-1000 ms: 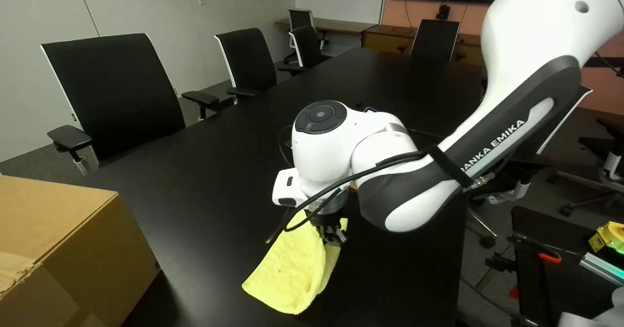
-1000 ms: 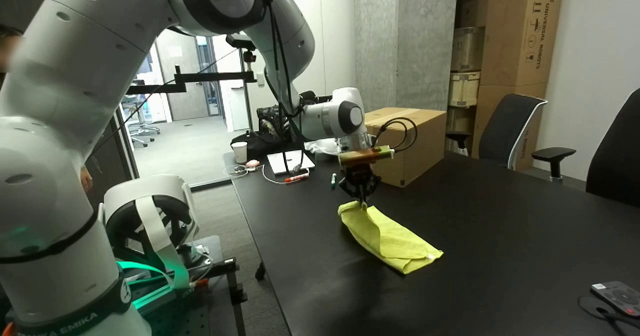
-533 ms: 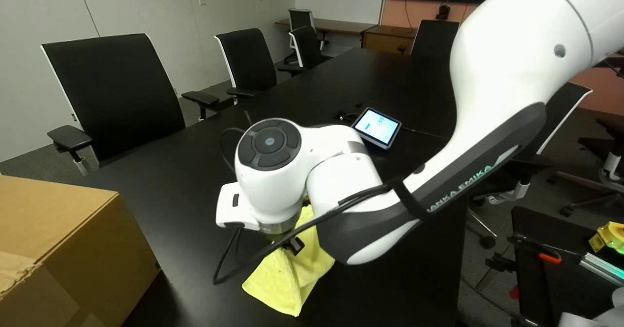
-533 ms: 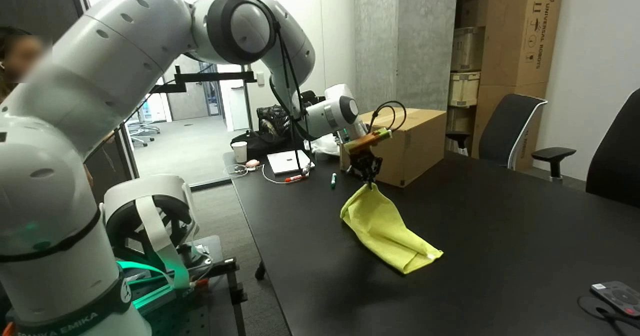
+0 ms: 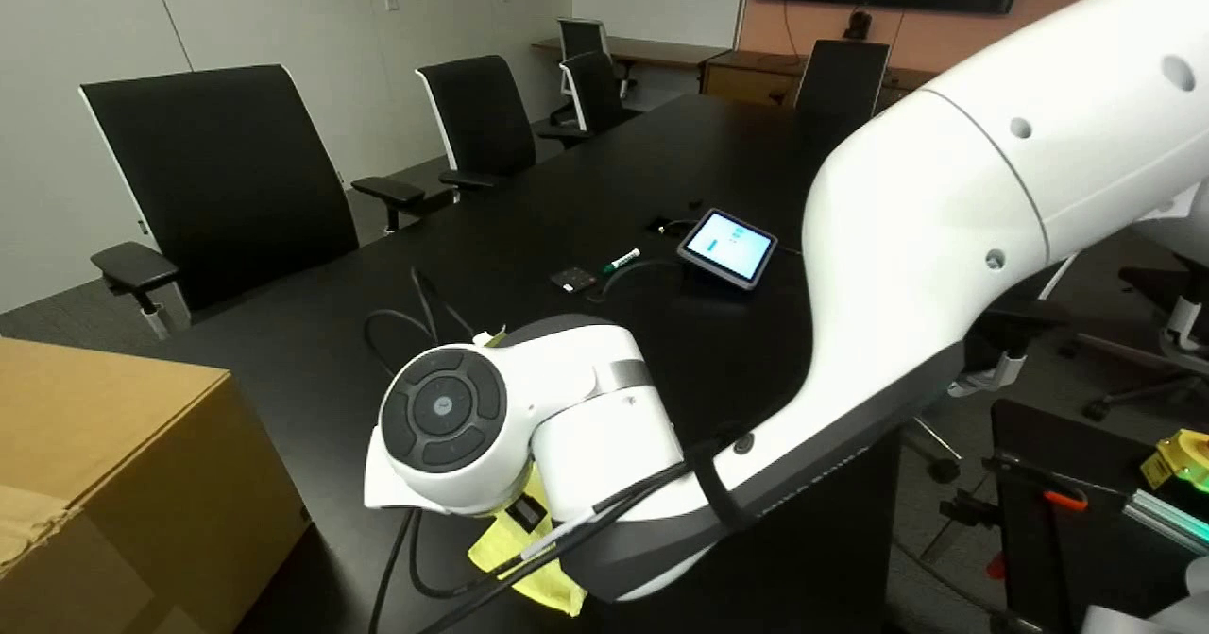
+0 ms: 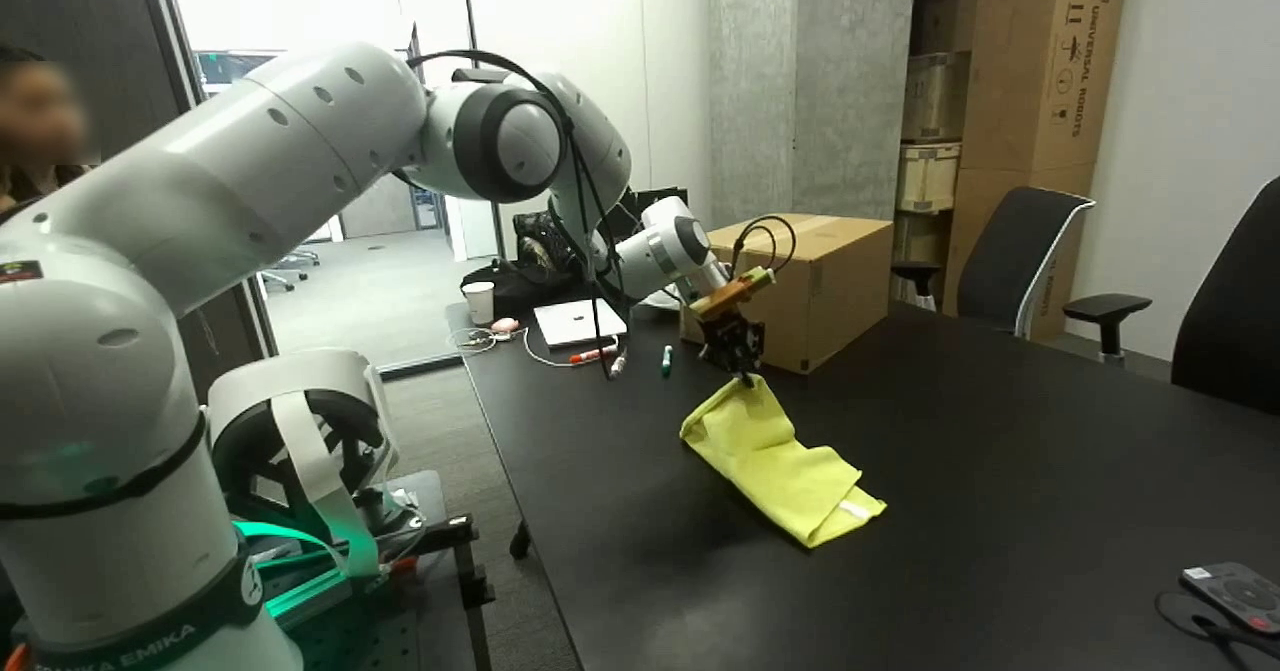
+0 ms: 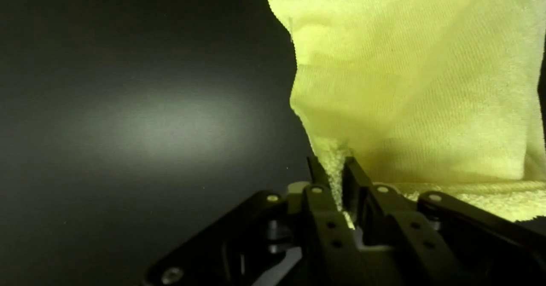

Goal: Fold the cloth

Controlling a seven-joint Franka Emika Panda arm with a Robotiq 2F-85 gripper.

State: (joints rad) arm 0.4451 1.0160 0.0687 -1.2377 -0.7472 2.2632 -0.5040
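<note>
The yellow cloth (image 6: 790, 481) lies on the black table (image 6: 950, 591), one end flat and the other end raised at my gripper (image 6: 746, 379). The flat end looks folded in layers, with a small white tag near its corner. In the wrist view the cloth (image 7: 409, 98) fills the right side. There my gripper (image 7: 333, 162) has its fingers close together with a bunched fuzzy edge of cloth between them. In an exterior view only part of the cloth (image 5: 548, 589) shows, because the arm and cables hide the rest and the fingertips.
A cardboard box (image 6: 840, 291) stands just behind the gripper; it also shows in an exterior view (image 5: 161, 483). A tablet (image 5: 727, 248), a green marker (image 5: 621, 261) and a small keypad device (image 6: 1235, 594) lie on the table. A laptop (image 6: 580, 323) and cup (image 6: 480, 303) sit farther back.
My gripper has moved toward the box, carrying the cloth's raised end; it rose, then dipped slightly. The wrist has tilted. The cloth's middle now lies flatter, its flat end in place.
</note>
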